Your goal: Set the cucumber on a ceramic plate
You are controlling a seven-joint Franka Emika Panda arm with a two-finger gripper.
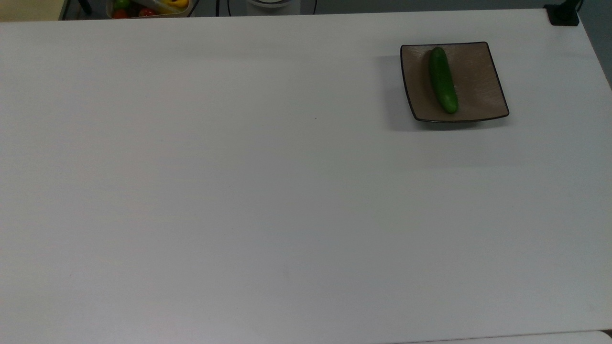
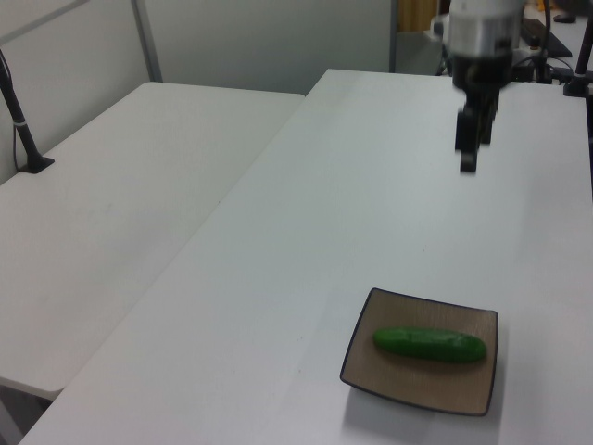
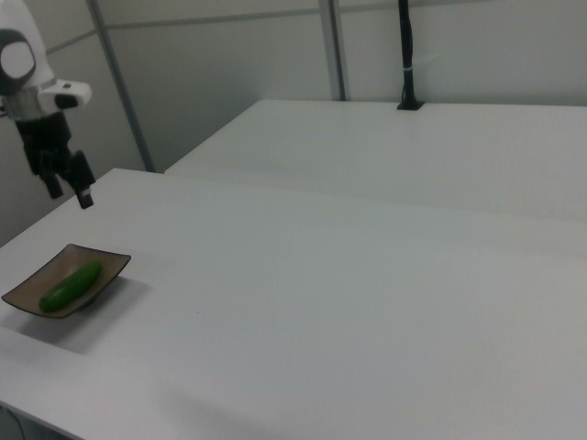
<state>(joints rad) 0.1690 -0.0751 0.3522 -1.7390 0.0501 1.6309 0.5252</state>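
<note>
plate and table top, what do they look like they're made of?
Plate: likely glazed ceramic. It is brown-taupe with a thin dark rim, upturned edges, a faint brushed texture and a slight sheen. Table: smooth matte white, probably laminate; the core cannot be told. The cucumber on the plate has smooth, glossy green skin; real or plastic cannot be told.

I am counting one cucumber [image 1: 443, 80] lying on one ceramic plate [image 1: 478, 91]. I am seeing one hand [image 3: 70, 188] hanging above the desk [image 1: 239, 191]. I am also counting one bin of produce [image 1: 148, 7] sitting beyond the top view's upper edge.
</note>
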